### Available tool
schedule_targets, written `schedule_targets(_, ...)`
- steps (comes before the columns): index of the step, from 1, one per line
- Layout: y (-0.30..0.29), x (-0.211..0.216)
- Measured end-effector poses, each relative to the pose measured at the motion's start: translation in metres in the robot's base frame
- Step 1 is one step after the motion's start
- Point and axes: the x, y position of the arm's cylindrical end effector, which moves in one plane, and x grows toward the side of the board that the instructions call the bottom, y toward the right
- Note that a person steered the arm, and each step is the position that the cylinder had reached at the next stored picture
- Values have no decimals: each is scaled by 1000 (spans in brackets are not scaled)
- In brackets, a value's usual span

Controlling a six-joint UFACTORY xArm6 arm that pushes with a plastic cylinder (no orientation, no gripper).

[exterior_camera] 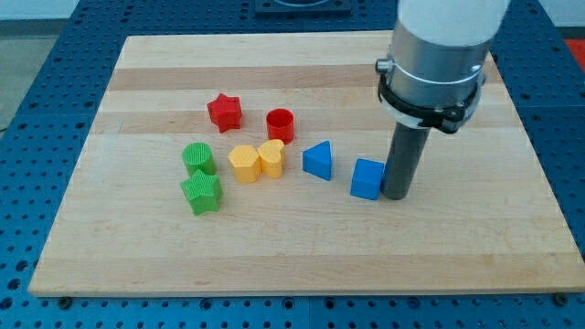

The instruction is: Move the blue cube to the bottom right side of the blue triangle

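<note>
The blue cube (367,178) sits on the wooden board (302,247), to the right of and slightly below the blue triangle (318,160), with a small gap between them. My tip (396,195) rests on the board right against the cube's right side. The rod rises from there into the grey arm (439,55) at the view's top right.
A red star (224,111) and a red cylinder (280,124) lie above the triangle's left. A yellow hexagon-like block (244,164) and a yellow heart (271,157) sit left of the triangle. A green cylinder (198,158) and a green star (201,192) are further left.
</note>
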Motion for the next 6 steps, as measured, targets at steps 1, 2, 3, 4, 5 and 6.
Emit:
schedule_targets(1, -1, 9)
schedule_targets(2, -9, 24)
schedule_targets(3, 52, -6)
schedule_targets(4, 6, -42)
schedule_targets(5, -41, -18)
schedule_targets(6, -40, -10)
